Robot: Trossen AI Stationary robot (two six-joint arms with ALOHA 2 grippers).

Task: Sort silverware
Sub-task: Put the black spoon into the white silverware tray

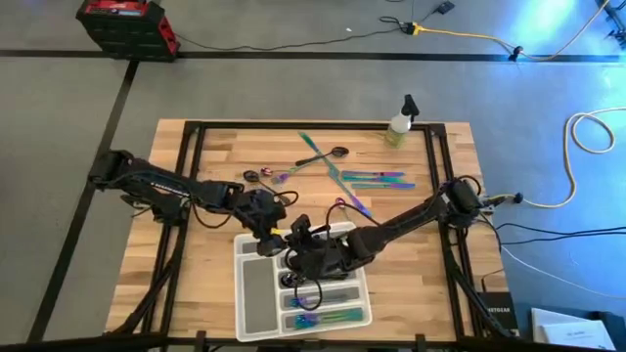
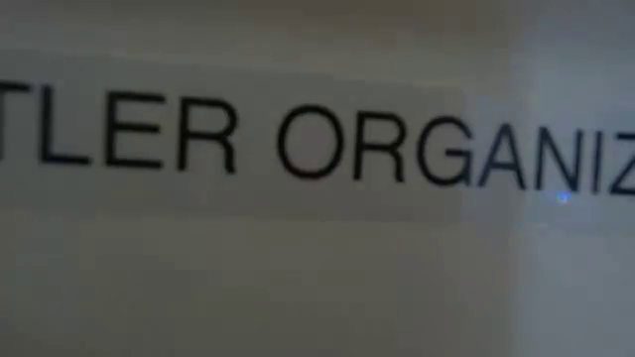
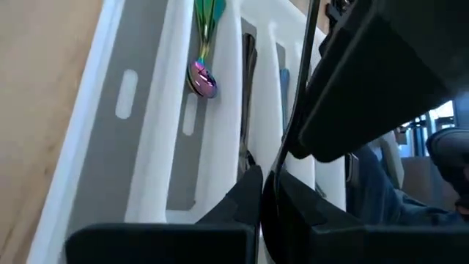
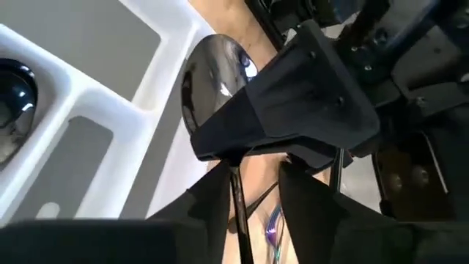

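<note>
While several pieces lie in the tray (image 1: pixel 252 293), others remain on the surface (image 1: pixel 196 264); left pincer clamps a dark spoon (image 4: pixel 209 70); right pincer open around its handle.

A translucent white compartment tray (image 1: pixel 252 293) sits near the front edge of the wooden surface (image 1: pixel 215 156), a small spray bottle (image 1: pixel 400 122) stands at its far edge, and beyond — on the grey floor — lie a red-and-black case (image 1: pixel 125 23) and a coiled white cable (image 1: pixel 587 132).
</note>
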